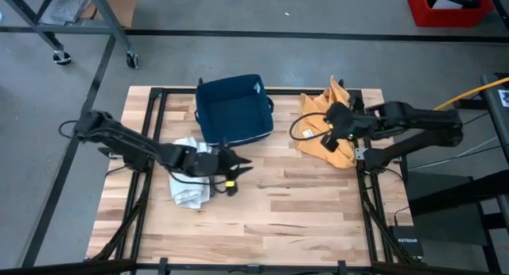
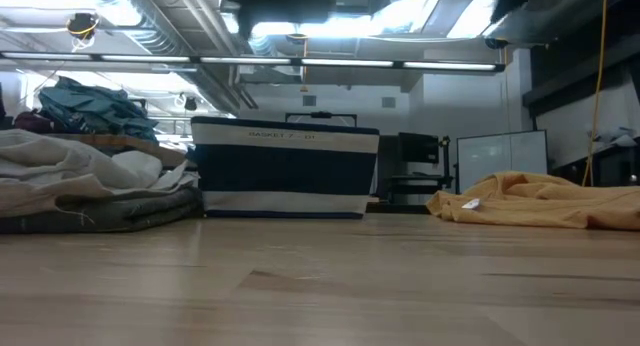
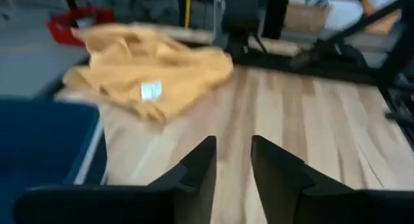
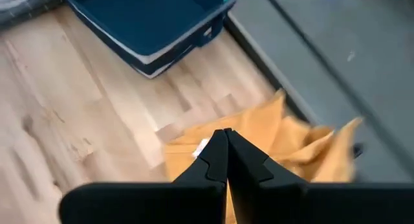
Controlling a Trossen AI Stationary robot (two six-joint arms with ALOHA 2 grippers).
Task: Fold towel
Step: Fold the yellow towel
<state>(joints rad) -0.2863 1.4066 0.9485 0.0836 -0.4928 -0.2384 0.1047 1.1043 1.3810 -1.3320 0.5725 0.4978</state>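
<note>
Looking straight down, the yellow towel (image 1: 328, 125) lies bunched at the far right corner of the worktop (image 1: 302, 211), beside a dark blue basket (image 1: 234, 108) at the far edge. The right claw (image 1: 328, 137) hovers over the towel's near part, while the left claw (image 1: 238, 165) sits mid-worktop, just beside a crumpled white cloth (image 1: 191, 187) toward the left edge.

From table height, the towel (image 2: 540, 201) is a low rumpled heap, a white tag showing.

Past the left wrist, the left claw (image 3: 231, 166) has its fingers apart with nothing between them; the towel (image 3: 152, 72) lies well ahead.

Past the right wrist, the right claw (image 4: 225, 160) is pressed together, empty, above the towel (image 4: 278, 143).

To do this well, I judge each claw should find a separate corner and spread the towel flat before any fold.
</note>
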